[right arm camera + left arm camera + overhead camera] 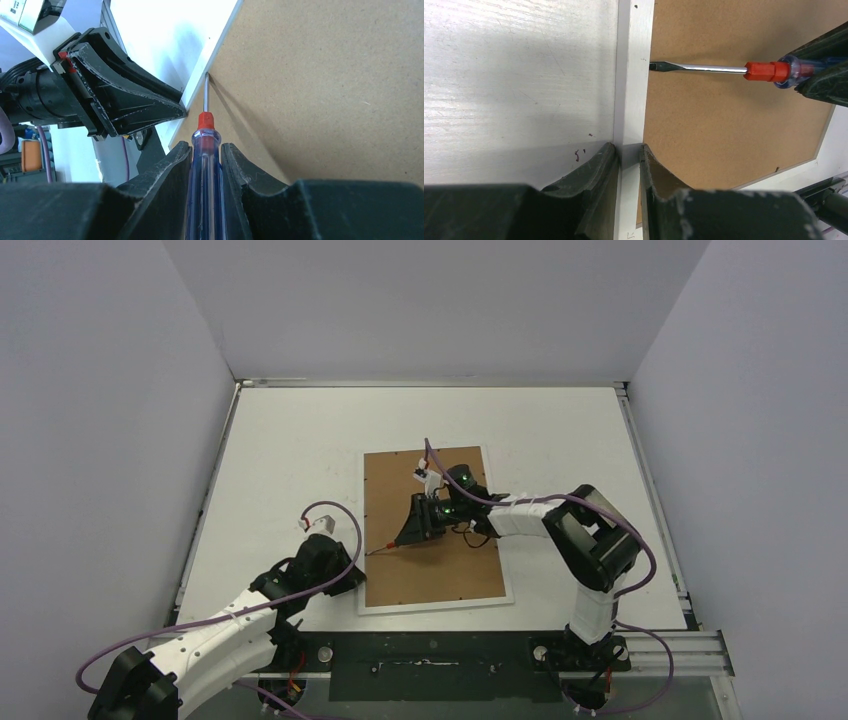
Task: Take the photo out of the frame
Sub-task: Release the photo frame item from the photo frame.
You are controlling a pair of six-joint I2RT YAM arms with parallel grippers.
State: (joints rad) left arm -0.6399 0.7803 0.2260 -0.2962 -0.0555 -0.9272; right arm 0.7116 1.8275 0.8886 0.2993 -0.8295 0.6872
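Note:
The frame [436, 585] lies face down in the middle of the table, brown fibreboard back up, narrow white border round it. The photo is hidden under the backing board. My left gripper [352, 580] is shut on the frame's white left border strip [629, 125], one finger on each side of it. My right gripper [404, 538] is shut on a red-and-blue screwdriver [205, 150]. The screwdriver's metal tip [659, 65] touches the seam between the white strip and the brown back [325, 90], a little way up from my left gripper [629, 152].
The frame lies on a white table [290, 460] walled in by grey panels. A black rail [440, 665] with the arm bases runs along the near edge. A purple cable [470, 495] arcs over the right arm above the frame.

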